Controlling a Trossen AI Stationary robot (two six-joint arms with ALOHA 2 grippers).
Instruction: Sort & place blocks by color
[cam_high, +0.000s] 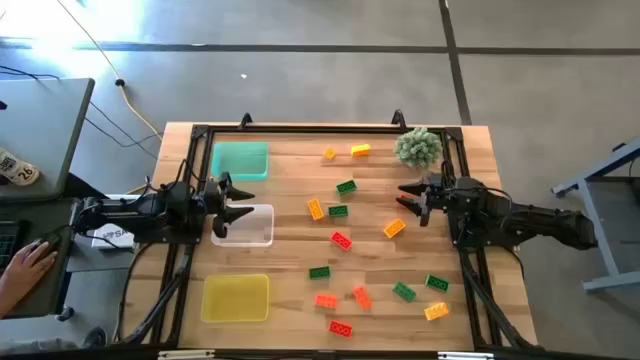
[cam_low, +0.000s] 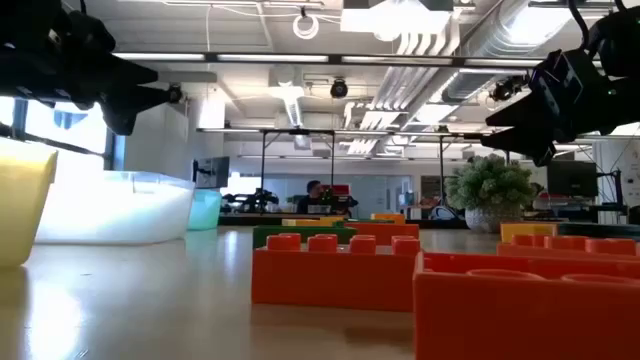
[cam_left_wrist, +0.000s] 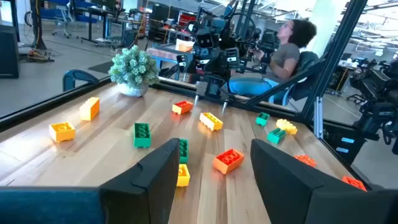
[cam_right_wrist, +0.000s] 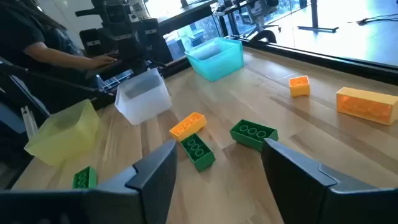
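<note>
Several small studded blocks in red, orange-yellow and green lie scattered on the wooden table (cam_high: 290, 250), among them a green one (cam_high: 346, 186), a red one (cam_high: 341, 240) and an orange-yellow one (cam_high: 394, 228). My left gripper (cam_high: 240, 208) hovers open above the clear tray (cam_high: 243, 225), pointing toward the table's right. My right gripper (cam_high: 410, 200) hovers open near the plant, pointing toward the table's left. The wrist views show nothing between the fingers of the left gripper (cam_left_wrist: 214, 155) or the right gripper (cam_right_wrist: 217, 149). In the low view both hang well above the table top.
A green tray (cam_high: 240, 160), the clear tray and a yellow tray (cam_high: 236, 298) stand in a row along the table's left side. A spiky pale green plant (cam_high: 418, 147) sits at the far right corner. A person's hand (cam_high: 30, 265) rests on a desk left of the table.
</note>
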